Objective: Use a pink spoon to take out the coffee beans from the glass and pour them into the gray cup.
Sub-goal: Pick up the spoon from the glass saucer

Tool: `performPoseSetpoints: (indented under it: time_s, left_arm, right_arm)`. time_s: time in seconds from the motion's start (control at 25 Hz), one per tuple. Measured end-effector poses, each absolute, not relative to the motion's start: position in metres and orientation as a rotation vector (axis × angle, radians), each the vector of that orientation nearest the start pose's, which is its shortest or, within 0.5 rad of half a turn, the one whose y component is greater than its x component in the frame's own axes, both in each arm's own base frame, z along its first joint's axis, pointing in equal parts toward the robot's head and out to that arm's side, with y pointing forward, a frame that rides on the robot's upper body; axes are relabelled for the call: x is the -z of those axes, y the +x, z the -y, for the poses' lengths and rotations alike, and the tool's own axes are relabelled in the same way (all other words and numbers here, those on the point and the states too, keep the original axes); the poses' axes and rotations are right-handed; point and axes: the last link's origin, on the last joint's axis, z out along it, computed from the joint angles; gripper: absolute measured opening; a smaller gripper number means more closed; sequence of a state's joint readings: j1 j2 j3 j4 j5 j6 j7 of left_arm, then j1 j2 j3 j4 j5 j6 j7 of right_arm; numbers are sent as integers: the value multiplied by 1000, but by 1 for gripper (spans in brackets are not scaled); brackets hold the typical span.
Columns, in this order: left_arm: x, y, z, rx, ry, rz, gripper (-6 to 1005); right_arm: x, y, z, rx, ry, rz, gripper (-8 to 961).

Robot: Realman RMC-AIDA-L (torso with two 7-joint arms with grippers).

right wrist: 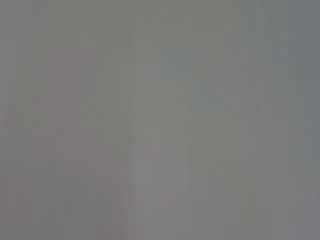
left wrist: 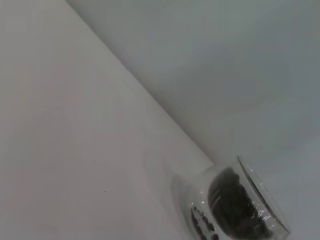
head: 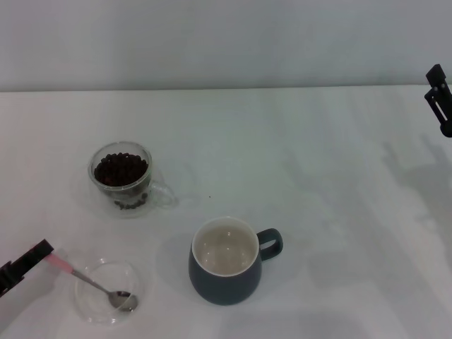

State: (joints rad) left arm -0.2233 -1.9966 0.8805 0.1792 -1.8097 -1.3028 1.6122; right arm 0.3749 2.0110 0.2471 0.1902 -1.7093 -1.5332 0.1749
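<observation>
We see a clear, glossy glass (head: 121, 176) holding dark, faintly shiny coffee beans (head: 121, 169). The gray cup (head: 226, 261) looks like smooth ceramic, satin blue-gray outside and glossy cream inside. The pink spoon (head: 95, 284) has a polished metal bowl and a pale pink handle, lying on a transparent glass saucer (head: 106, 291). The table (head: 318, 176) appears matt white.

White table (head: 318, 176) spans the view; a pale gray wall (head: 226, 42) rises behind its far edge. Flat clear glass saucer (head: 88, 300) sits near the front left corner. Tiny dark speck (head: 210, 196) lies mid-table.
</observation>
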Motion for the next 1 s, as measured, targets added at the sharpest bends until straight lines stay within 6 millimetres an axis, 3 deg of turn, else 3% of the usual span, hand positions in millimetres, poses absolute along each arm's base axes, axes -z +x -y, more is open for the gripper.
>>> performPoseSetpoints:
  time_s: [1.0]
  left_arm:
    - [-7, -362, -239, 1163, -1969, 1441, 135]
  right_arm:
    - [-20, 329, -289, -888, -1504, -395, 792]
